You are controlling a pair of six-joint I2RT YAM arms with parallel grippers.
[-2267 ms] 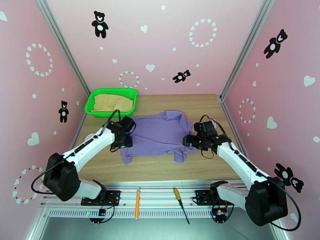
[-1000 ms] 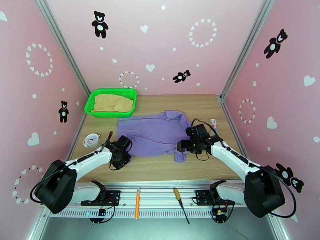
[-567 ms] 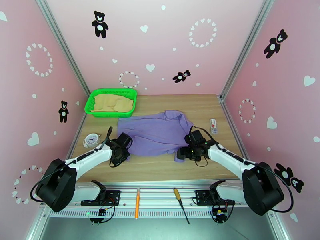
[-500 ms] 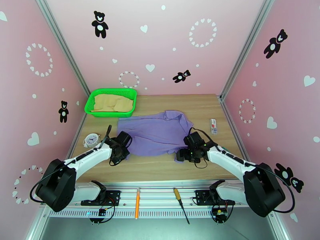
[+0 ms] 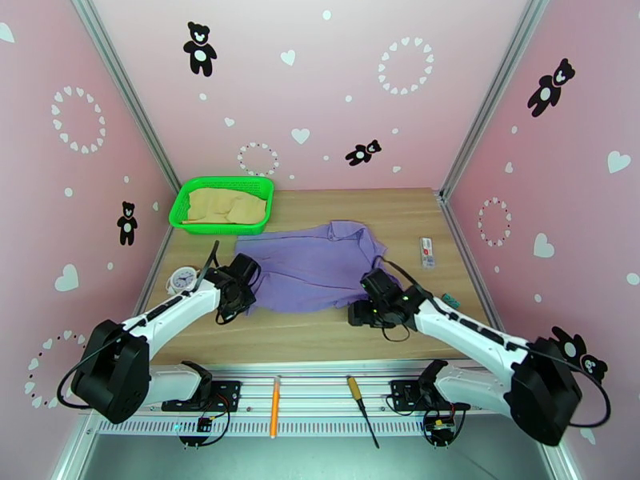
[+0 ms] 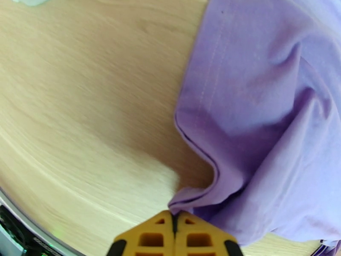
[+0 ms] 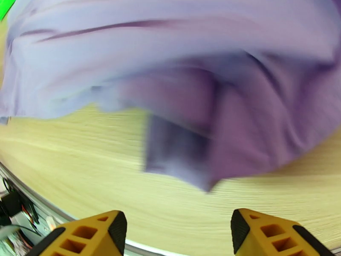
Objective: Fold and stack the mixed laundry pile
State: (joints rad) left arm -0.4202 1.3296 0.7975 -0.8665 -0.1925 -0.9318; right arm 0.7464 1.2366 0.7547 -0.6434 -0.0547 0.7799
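Note:
The lavender-purple shirt [image 5: 312, 266] lies spread on the wooden table [image 5: 320, 334]. In the left wrist view my left gripper [image 6: 174, 219] is shut, its yellow fingertips pinching the shirt [image 6: 264, 116] at its near-left hem corner. From above, the left gripper [image 5: 242, 304] sits at that corner. My right gripper [image 5: 356, 316] is low over the table at the shirt's near-right sleeve. The right wrist view shows the right gripper [image 7: 179, 235] open, fingers wide apart, with the blurred sleeve [image 7: 187, 158] just ahead of them. The tan-beige garment [image 5: 226, 206] lies in the basket.
The green mesh basket [image 5: 181, 208] stands at the back left. A small alarm clock [image 5: 182, 278] sits left of my left arm. A small white item [image 5: 427, 251] and a teal bit [image 5: 452, 300] lie at the right. An orange pen [image 5: 274, 406] and a screwdriver [image 5: 358, 408] rest on the front rail.
My left gripper has drawn back and leftward, staying shut on the shirt's corner. The right gripper has slid nearer and to the left, down to the sleeve, its fingers wide apart.

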